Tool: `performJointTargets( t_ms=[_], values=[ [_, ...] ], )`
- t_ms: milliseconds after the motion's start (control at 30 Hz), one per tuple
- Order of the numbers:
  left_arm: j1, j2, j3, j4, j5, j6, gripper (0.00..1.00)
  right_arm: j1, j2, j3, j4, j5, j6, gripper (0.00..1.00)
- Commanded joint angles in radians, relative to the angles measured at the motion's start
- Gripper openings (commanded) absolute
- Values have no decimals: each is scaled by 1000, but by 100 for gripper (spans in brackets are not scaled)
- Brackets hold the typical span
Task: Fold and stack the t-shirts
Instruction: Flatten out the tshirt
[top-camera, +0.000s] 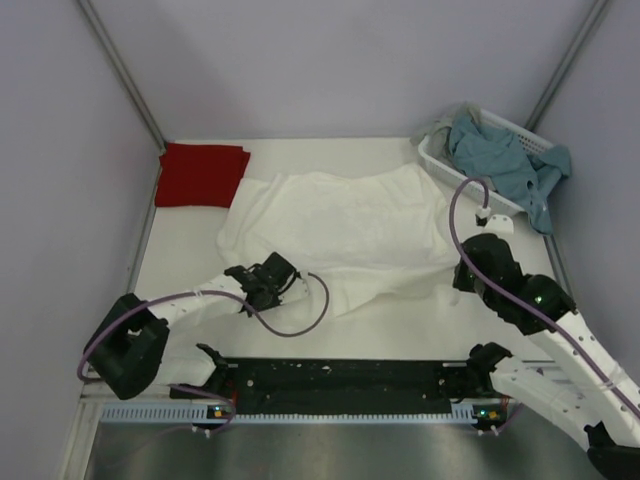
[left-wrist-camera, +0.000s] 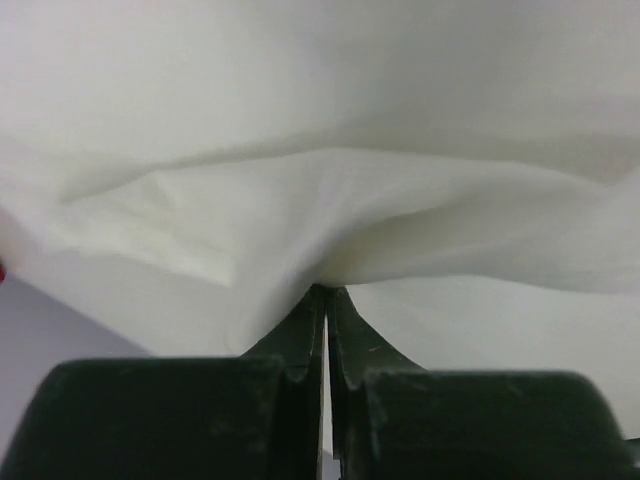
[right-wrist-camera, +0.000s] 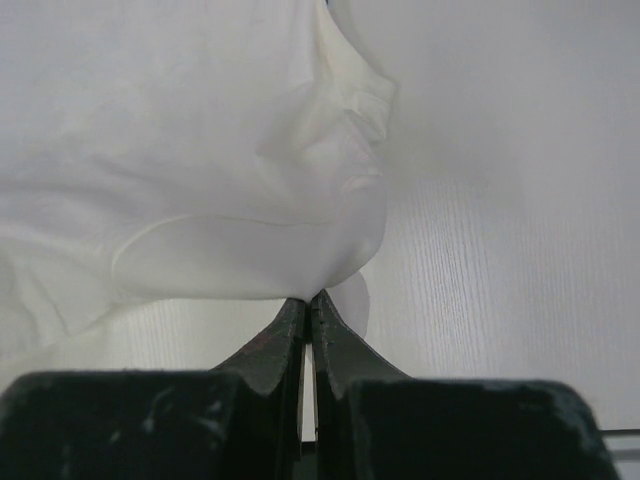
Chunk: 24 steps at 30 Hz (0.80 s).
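Where cloth swallows their tips, left gripper (left-wrist-camera: 325, 291) and right gripper (right-wrist-camera: 306, 298) clamp the soft, creased white shirt (top-camera: 340, 232); the red shirt (top-camera: 200, 173) lies folded square at ten o'clock.

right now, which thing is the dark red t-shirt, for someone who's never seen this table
Look to the far left corner of the white table. There, beside the big white t-shirt, lies the dark red t-shirt. It is the only red thing, folded into a flat square.
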Motion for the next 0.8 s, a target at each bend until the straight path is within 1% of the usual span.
performJointTargets(
  t_ms=[0, 67, 167, 267, 300, 367, 500, 567, 633, 700, 767],
  values=[
    [52, -210, -3, 21, -235, 32, 0, -8, -30, 140, -30, 47, -44, 0],
    [72, -359, 43, -12, -238, 58, 0, -7, -44, 195, -51, 20, -73, 0],
    [89, -555, 146, -112, -197, 80, 0, -7, -84, 289, -90, -31, -105, 0],
    [89, -680, 279, -213, -194, 48, 0, -7, -127, 385, -130, -86, -115, 0],
    [115, -692, 337, -265, -157, 27, 0, -7, -139, 424, -142, -114, -119, 0],
    [158, -708, 416, -310, -146, 3, 0, -7, -150, 497, -170, -173, -128, 0],
    [183, -709, 529, -312, -158, 12, 0, -8, -103, 654, -249, -278, -153, 0],
    [180, -688, 566, -278, -188, 37, 0, -7, -63, 715, -280, -269, -147, 0],
    [164, -657, 588, -224, -235, 74, 0, -7, -6, 744, -276, -232, -147, 0],
    [141, -594, 602, -157, -287, 112, 0, -7, 69, 751, -230, -208, -176, 0],
    [131, -525, 615, -47, -329, 149, 0, -7, 176, 748, -136, -218, -214, 0]
  ],
)
